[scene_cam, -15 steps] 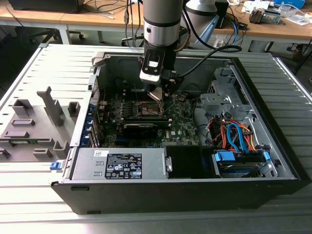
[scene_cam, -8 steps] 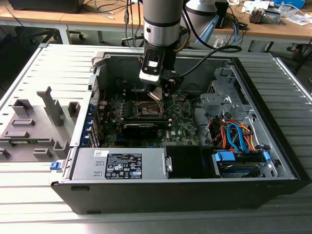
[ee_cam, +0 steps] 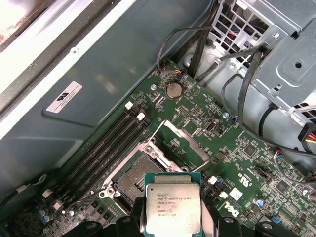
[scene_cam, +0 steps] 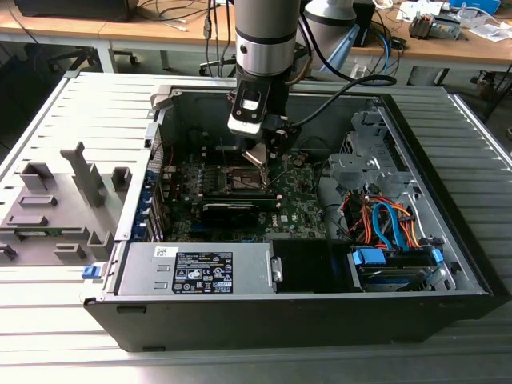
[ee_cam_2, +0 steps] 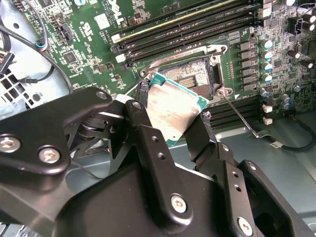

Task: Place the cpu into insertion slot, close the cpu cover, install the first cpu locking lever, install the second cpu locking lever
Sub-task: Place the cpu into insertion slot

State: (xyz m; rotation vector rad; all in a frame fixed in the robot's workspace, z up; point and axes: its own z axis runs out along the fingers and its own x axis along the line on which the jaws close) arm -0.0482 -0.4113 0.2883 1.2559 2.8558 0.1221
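Note:
My gripper is shut on the cpu, a small square chip with a pale metal face and green edge. In both wrist views the cpu sits between the black fingers, tilted and hanging a little above the motherboard. The insertion slot lies open and empty just beyond the chip. The cpu cover stands swung open beside the slot. A thin metal locking lever sticks out loose next to the socket.
The open computer case holds a power supply and a drive cage with orange and blue cables. Memory slots flank the socket. A grey fixture stands at the exterior view's left.

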